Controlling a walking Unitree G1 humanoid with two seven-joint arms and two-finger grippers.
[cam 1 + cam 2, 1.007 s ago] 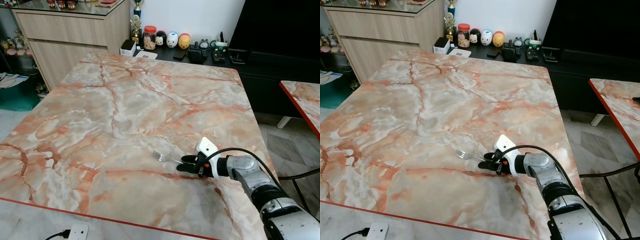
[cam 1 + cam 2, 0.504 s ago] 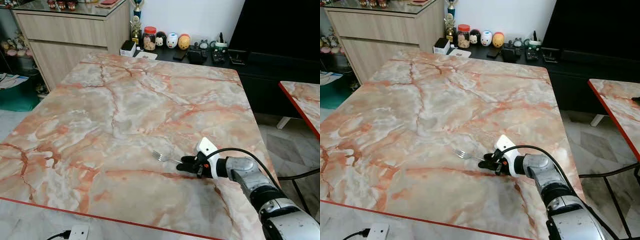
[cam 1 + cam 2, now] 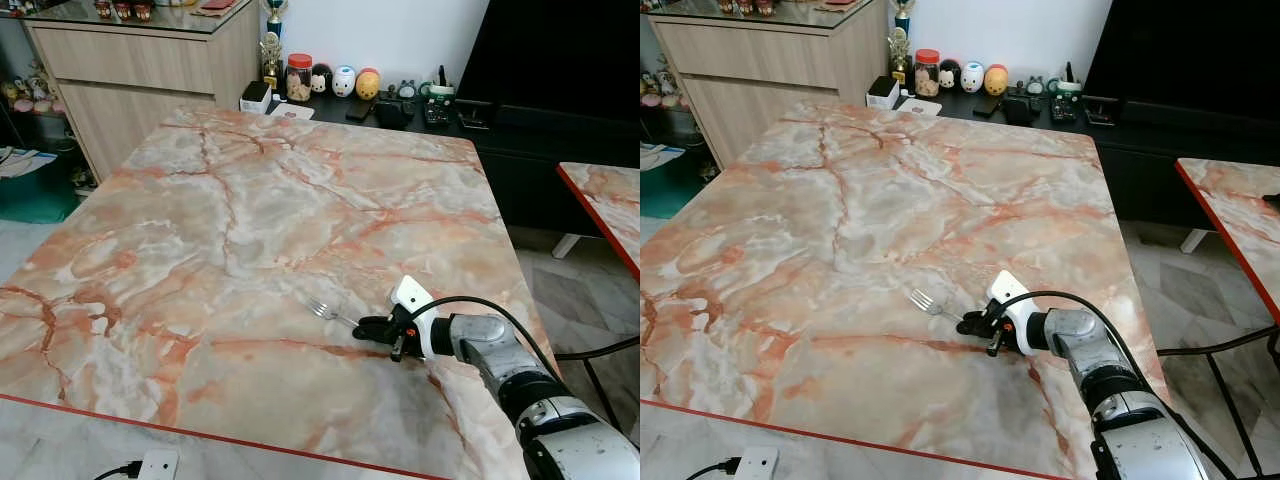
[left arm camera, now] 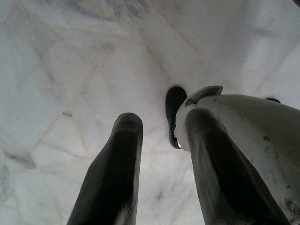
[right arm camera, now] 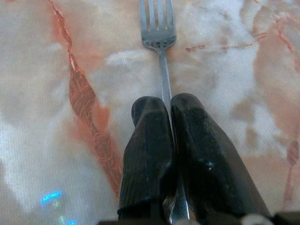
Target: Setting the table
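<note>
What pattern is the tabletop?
Pink-orange marble with white patches and rusty red veins on the tabletop, clearest in the left eye view.

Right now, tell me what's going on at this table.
The robot is setting the table. Its right gripper is shut on the handle of a fork, low over the marble table near the table's right edge, the tines pointing away from the arm toward the middle of the table. The right wrist view shows the handle pinched between the two black fingers. The left gripper hangs open over the pale tiled floor, doing nothing.
</note>
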